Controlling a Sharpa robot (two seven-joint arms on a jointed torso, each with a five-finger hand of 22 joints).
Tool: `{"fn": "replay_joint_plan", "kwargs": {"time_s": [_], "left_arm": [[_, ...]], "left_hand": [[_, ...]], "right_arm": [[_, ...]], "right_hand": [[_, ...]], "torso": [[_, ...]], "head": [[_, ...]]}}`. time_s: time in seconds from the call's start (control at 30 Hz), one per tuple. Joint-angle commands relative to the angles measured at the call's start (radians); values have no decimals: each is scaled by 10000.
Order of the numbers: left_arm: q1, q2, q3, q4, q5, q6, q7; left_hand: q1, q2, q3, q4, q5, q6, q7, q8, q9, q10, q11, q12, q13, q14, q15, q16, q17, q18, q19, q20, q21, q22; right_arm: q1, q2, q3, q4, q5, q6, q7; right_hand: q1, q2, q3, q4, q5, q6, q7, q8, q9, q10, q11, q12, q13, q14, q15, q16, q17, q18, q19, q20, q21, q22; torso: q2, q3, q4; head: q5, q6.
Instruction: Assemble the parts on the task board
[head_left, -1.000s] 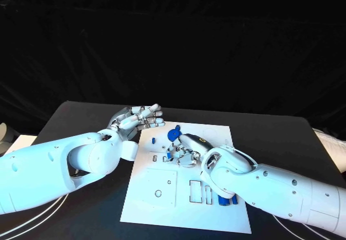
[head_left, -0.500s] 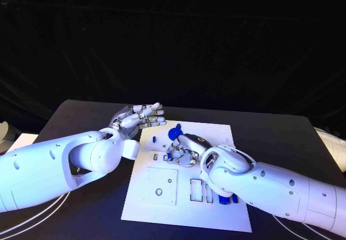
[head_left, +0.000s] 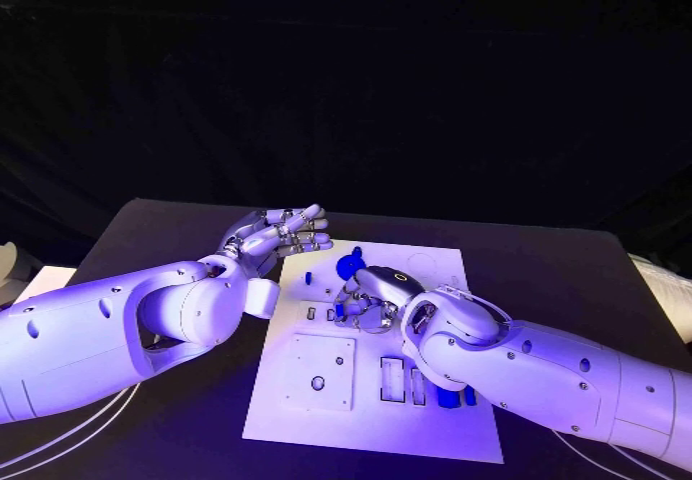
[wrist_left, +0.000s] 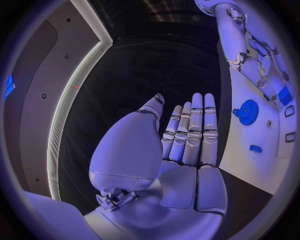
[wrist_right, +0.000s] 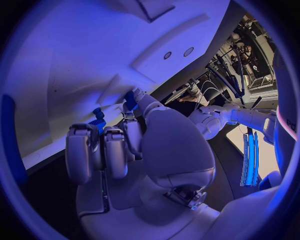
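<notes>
The white task board (head_left: 433, 265) lies in the middle of the black table. My right hand (head_left: 372, 298) is low over its upper middle with the fingers curled down. It pinches a small blue part (wrist_left: 284, 94), which also peeks out at the fingertips (wrist_right: 129, 98) close to the board (wrist_right: 94, 60). A blue gear (head_left: 348, 268) sits on the board just beyond that hand, also seen as a blue gear (wrist_left: 248, 111). My left hand (head_left: 274, 238) hovers raised beside the board's far left corner, palm sideways with fingers stretched out (wrist_left: 187, 135), and holds nothing.
Two upright blue parts (head_left: 449, 398) stand near the board's near right side, under my right forearm. A raised square plate (head_left: 320, 372) with a hole and narrow slots (head_left: 392, 378) fill the near half. A tiny blue piece (wrist_left: 255, 148) lies near the gear.
</notes>
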Motion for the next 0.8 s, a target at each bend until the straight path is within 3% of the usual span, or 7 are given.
{"fn": "replay_joint_plan", "kwargs": {"time_s": [0.03, 0.2, 0.37, 0.8], "left_arm": [[8, 19, 5, 32, 17, 201, 93], [8, 12, 5, 33, 17, 198, 96], [8, 10, 5, 34, 17, 200, 94], [8, 4, 5, 23, 17, 211, 74]], "left_hand": [[11, 74, 10, -59, -35, 9, -16, -12, 10, -1, -63, 6, -1, 6, 47, -60, 13, 42, 28, 48, -52, -15], [11, 74, 10, -59, -35, 9, -16, -12, 10, -1, -63, 6, -1, 6, 47, -60, 13, 42, 28, 48, -52, -15], [11, 74, 10, -59, -35, 9, -16, -12, 10, -1, -63, 6, -1, 6, 47, -60, 13, 42, 28, 48, -52, -15], [11, 77, 9, -70, -40, 9, -13, -14, 8, 0, -61, 6, -2, 12, 46, -70, 25, 42, 35, 47, -56, -21]], "right_arm": [[-101, -51, -94, -71, -492, 1080, -588], [-101, -72, -97, -18, -622, 1244, -717], [-101, -76, -100, 20, -756, 1207, -847], [-101, -86, -103, 103, -866, 603, -1078]], "right_hand": [[-167, -108, -37, -39, -102, 129, -141, -40, 72, -144, 2, -186, -395, 976, -11, -66, 2175, -78, -47, -37, -29, 35], [-392, -340, -166, 40, -149, -24, -60, -152, 24, -413, 69, -752, -812, 974, 45, -71, 2170, -74, -63, 10, -48, 8], [-460, -431, -202, 77, -157, -108, -18, -215, -3, -531, 105, -1012, -1001, 973, 75, -76, 2165, -71, -71, 40, -59, -5], [-727, -766, -393, 310, -273, -533, 149, -481, -115, -765, 255, -1498, -1352, 949, 202, -134, 2064, -57, -108, 156, -104, -75]], "torso": [[-2, 0, -1], [0, -4, 0], [-2, -4, 0], [0, -4, -1]], "head": [[0, -18], [-12, -17], [-14, -16], [-13, -6]]}}
